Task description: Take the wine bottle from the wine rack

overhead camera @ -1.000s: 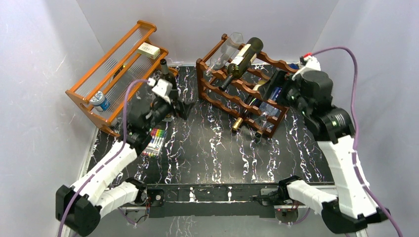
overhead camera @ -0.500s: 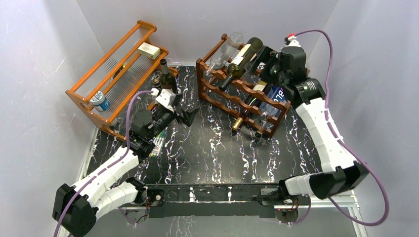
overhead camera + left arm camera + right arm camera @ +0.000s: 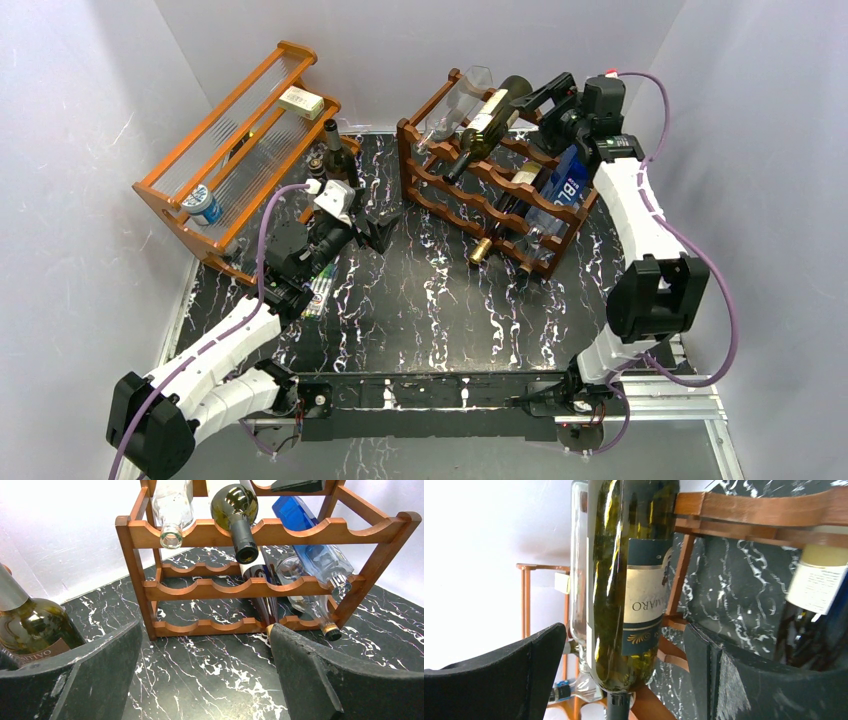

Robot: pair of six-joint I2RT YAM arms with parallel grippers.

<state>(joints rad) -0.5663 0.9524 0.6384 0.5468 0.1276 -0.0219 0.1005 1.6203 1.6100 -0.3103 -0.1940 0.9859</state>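
Green wine bottle (image 3: 624, 580) lies just ahead of right tool (image 3: 625, 630).

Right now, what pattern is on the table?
Black table with white marble-like veins; left wrist view shows it best.

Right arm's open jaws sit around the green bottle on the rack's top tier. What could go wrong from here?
The clear glass bottle lies beside the dark green, cream-labelled wine bottle, so the right gripper may knock it when closing. The glossy round glass could slip from the jaws. Lifting may drag the dark reddish-brown wooden wine rack, which the left gripper is not bracing.
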